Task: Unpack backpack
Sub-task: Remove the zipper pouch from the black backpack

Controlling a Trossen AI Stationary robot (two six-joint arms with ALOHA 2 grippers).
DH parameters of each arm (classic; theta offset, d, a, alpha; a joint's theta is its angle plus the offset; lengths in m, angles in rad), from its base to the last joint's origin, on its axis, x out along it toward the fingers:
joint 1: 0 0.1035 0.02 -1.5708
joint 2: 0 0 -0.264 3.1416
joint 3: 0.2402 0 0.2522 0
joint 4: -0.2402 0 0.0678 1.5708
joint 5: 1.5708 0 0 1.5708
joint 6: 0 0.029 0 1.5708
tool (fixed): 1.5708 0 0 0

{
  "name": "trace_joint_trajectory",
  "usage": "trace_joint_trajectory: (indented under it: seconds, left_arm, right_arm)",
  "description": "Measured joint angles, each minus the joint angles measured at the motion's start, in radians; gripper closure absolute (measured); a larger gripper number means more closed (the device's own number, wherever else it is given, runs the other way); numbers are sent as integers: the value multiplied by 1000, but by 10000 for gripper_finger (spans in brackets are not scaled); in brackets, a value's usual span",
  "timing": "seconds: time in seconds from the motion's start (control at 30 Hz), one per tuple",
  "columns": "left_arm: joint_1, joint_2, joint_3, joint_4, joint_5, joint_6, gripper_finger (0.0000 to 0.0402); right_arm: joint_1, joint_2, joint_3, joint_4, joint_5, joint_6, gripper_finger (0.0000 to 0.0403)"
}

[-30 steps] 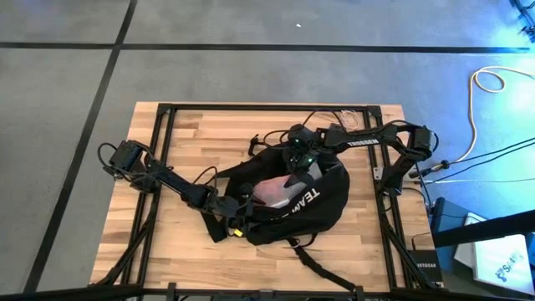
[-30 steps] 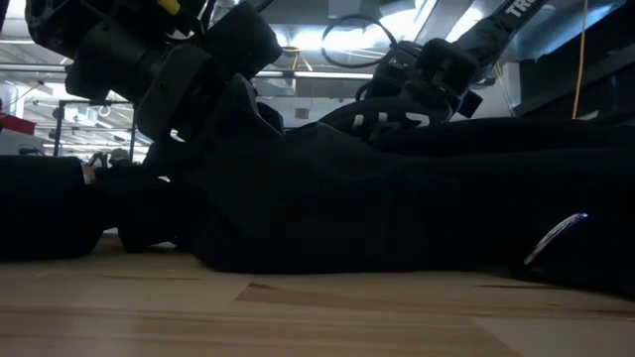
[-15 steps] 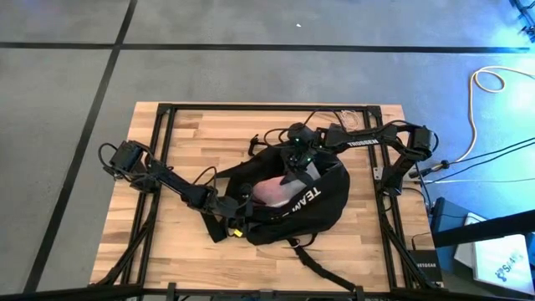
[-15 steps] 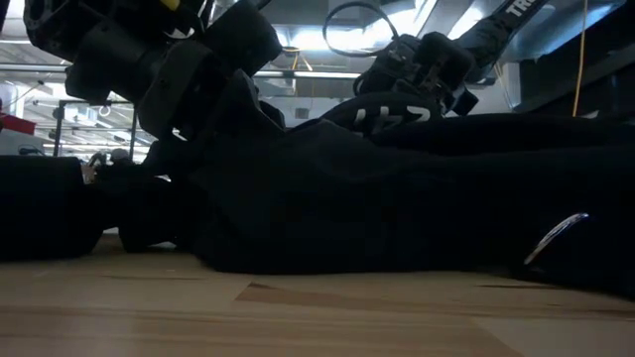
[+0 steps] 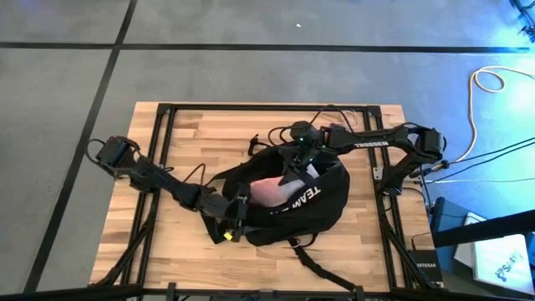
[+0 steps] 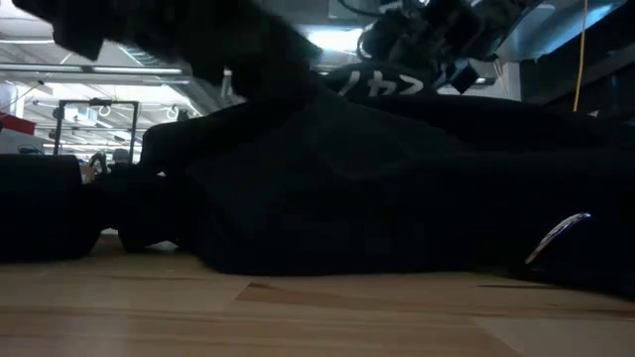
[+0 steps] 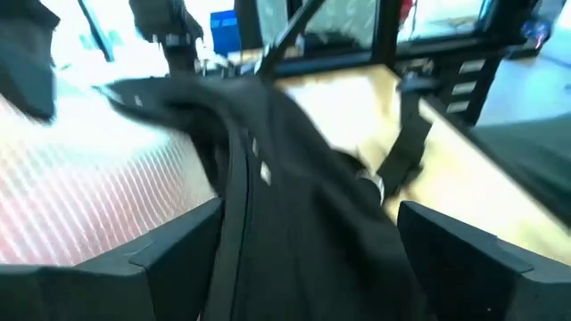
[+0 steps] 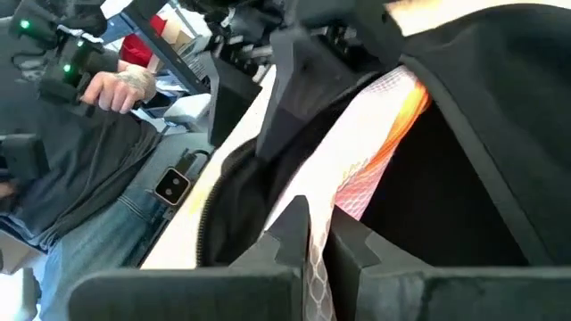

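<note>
Black soft fabric, the backpack (image 5: 288,201) slumps mid-table; grab its opening rim. Right tool (image 8: 317,234) pinches a pink mesh item (image 5: 269,191) inside (likely light); left tool (image 7: 303,241) gapes around the rim.

White letters "TEAM" on big black soft fabric backpack (image 5: 311,197), seen from above. White word "TROSSEN" on dark right arm (image 5: 365,144). More white marks on backpack in low view, too hard to read.
</note>
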Motion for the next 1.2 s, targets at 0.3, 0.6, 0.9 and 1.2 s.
trace_joint_trajectory:
  seconds: [0.3,0.6,0.9,1.2]
  left_arm:
    - [-37,-72,1,-2,-1,40,86]
    - [-72,-72,1,0,-3,39,86]
    - [-80,-74,2,-21,-4,32,86]
    - [-64,-58,3,-67,-9,-3,86]
  right_arm:
    - [60,-15,113,-146,98,-32,403]
    - [88,-15,290,-415,237,-118,403]
    - [87,-15,444,-559,508,-141,403]
    - [86,-15,568,-645,700,-138,403]
